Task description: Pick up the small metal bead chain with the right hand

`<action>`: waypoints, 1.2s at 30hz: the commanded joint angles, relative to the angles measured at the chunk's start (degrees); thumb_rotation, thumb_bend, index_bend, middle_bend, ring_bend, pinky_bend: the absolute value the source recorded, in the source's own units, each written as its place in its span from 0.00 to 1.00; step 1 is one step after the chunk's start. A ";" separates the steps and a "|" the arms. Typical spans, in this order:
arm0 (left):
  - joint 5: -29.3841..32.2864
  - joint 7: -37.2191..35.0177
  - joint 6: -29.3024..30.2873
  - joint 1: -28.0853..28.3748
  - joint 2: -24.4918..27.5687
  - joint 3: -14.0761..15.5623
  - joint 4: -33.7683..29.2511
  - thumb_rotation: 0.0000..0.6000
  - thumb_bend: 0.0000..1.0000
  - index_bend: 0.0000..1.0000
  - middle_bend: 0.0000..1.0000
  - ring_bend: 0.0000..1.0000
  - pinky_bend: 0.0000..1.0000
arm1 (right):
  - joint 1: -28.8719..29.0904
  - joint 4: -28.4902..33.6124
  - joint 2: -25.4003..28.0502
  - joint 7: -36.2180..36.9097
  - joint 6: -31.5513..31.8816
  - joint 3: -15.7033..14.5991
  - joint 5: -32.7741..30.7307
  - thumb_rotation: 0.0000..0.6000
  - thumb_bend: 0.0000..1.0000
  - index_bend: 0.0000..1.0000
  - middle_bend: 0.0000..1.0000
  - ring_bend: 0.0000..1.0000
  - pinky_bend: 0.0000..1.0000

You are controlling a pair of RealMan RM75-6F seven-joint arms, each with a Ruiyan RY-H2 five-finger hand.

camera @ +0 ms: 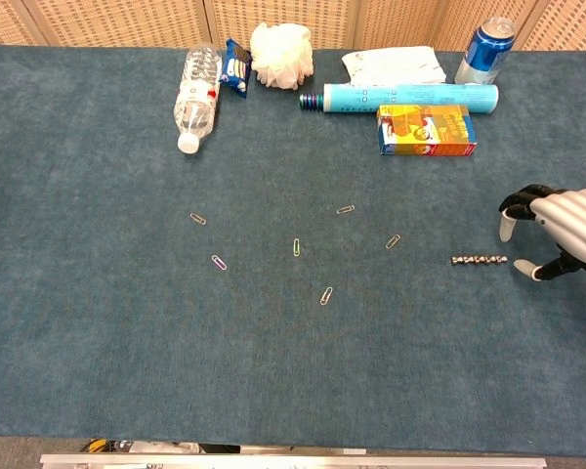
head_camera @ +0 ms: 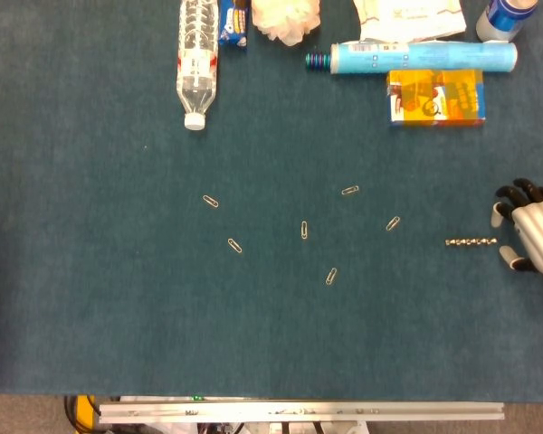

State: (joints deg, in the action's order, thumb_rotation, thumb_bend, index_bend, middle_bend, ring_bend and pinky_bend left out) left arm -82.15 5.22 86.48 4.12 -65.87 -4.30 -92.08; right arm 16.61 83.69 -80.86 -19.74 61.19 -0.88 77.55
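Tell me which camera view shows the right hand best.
The chest view. There the right hand shows its curved back and spread fingers, with a fingertip just right of the bead chain, apart from it. The head view shows the hand from above, cut off by the picture's right edge, empty beside the chain.

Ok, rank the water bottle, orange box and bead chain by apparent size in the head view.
1. Water bottle, largest, though cut off at the top edge.
2. Orange box.
3. Bead chain, by far the smallest.
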 commanded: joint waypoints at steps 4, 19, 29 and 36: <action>-0.03 -0.04 0.04 -0.03 0.06 0.01 -0.04 1.00 0.00 0.22 0.16 0.22 0.29 | 0.27 -0.50 -0.50 -0.29 -0.43 -0.13 -0.46 1.00 0.26 0.45 0.25 0.13 0.25; -0.03 -0.12 0.06 -0.07 0.06 0.00 -0.10 1.00 0.00 0.22 0.16 0.22 0.29 | 0.85 -1.27 -1.50 -0.48 -1.23 -0.46 -1.17 1.00 0.26 0.48 0.25 0.13 0.25; -0.03 -0.23 0.07 -0.09 0.12 -0.01 -0.18 1.00 0.00 0.22 0.16 0.22 0.29 | 1.43 -1.67 -2.17 -0.82 -1.83 -0.42 -1.69 1.00 0.26 0.49 0.25 0.13 0.25; -0.03 -0.38 0.15 -0.15 0.20 -0.03 -0.24 1.00 0.00 0.22 0.16 0.22 0.29 | 1.75 -1.56 -2.40 -1.20 -1.99 -0.56 -1.71 1.00 0.27 0.49 0.25 0.13 0.25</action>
State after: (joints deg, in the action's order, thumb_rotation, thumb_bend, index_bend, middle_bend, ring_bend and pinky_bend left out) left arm -82.18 4.86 86.62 3.98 -65.68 -4.34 -92.33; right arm 18.36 82.13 -83.25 -20.94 59.19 -1.44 75.84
